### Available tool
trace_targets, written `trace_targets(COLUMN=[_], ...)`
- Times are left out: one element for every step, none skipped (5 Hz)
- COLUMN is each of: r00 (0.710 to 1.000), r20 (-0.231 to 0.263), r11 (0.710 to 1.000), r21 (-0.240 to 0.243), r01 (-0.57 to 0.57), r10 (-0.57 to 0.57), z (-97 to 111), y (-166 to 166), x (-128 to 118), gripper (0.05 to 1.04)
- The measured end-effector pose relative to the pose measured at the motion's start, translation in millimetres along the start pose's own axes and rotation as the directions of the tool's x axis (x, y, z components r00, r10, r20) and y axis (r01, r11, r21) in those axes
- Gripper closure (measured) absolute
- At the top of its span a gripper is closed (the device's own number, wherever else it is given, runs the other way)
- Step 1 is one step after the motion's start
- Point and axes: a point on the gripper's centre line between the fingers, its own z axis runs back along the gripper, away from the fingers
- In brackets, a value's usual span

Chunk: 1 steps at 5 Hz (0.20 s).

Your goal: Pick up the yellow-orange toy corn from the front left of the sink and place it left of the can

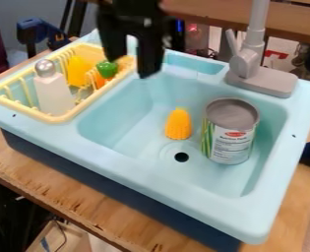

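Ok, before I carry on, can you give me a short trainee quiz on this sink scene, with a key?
1. Multiple choice: as the camera sees it, what stands right of the yellow toy corn in the basin?
A) a white bottle
B) a tin can
C) a blue sponge

2. True or false: the green toy pepper is in the yellow rack.

3. Fill in the blank: the fingers of the gripper are ____ (open or shut).

Key: 1 B; 2 true; 3 open.
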Motion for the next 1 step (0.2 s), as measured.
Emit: trace_targets(r00=[0.997], r20=[-0.029], r11=[0.995], r21=[-0.072], r01=[0.064], r10=[-0.066], z=[7.7], y=[-9.8], x=[-11.4], gripper=[0.081])
